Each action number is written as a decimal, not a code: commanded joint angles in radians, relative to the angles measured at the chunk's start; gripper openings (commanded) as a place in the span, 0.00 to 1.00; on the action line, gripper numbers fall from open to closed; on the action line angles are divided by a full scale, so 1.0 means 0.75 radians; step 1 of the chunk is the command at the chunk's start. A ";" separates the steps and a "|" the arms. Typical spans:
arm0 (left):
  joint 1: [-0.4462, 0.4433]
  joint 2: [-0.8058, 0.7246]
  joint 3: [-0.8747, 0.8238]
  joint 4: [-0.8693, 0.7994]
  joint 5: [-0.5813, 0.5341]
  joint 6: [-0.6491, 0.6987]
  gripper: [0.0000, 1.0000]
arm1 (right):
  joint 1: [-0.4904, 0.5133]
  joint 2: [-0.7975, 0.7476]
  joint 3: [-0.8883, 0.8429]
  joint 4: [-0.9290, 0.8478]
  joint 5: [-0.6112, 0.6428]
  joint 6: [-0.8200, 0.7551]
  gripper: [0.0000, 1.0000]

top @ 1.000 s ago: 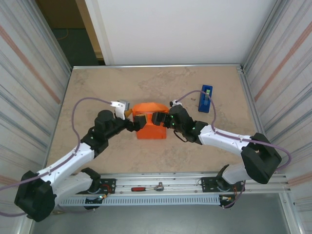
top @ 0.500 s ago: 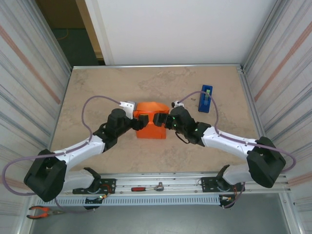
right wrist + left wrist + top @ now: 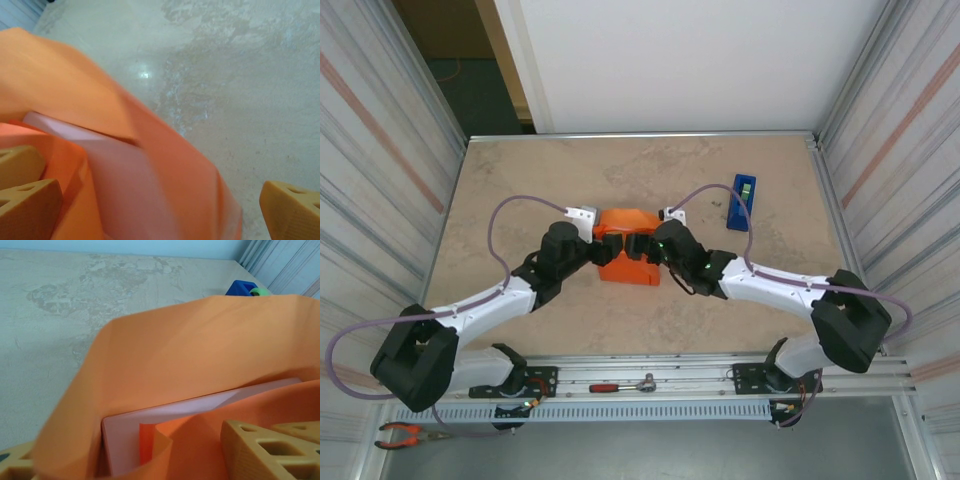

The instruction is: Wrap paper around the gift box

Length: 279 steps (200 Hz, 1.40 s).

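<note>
Two grippers are met at one orange bundle near the middle of the table [image 3: 520,190]. The left gripper [image 3: 145,455] is set at the bundle's left end with its two tan fingers [image 3: 270,450] spread apart and a fold of the paper [image 3: 200,355] lying between them; whether the fold is actually pinched cannot be told. The right gripper [image 3: 160,200] is held wide open at the bundle's right end, its two fingers [image 3: 292,212] straddling the paper, and the right-hand finger is seen just clear of the paper's edge with nothing clamped. One sheet of paper is counted, raised and folded over one gift box [image 3: 122,445], of which a pale pink face is seen inside the orange pocket. The box is thus placed within the paper, between the two grippers. Further out, one blue tape dispenser [image 3: 742,202] is stood on the table to the right, well apart from the bundle. Two hand tools are laid by the arm bases: one red-handled driver [image 3: 622,385] on the rail and one pair of pliers [image 3: 405,433] below the left base.
</note>
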 commanded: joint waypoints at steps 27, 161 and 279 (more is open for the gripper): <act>0.060 0.055 0.099 -0.065 0.009 0.066 0.70 | 0.076 0.058 0.032 -0.055 0.238 -0.051 0.97; 0.035 0.175 0.141 0.060 0.120 0.008 0.00 | 0.067 0.180 0.184 -0.123 0.277 -0.086 0.35; -0.016 0.154 0.124 0.147 0.102 -0.114 0.00 | 0.038 0.138 0.057 -0.081 0.224 0.017 0.24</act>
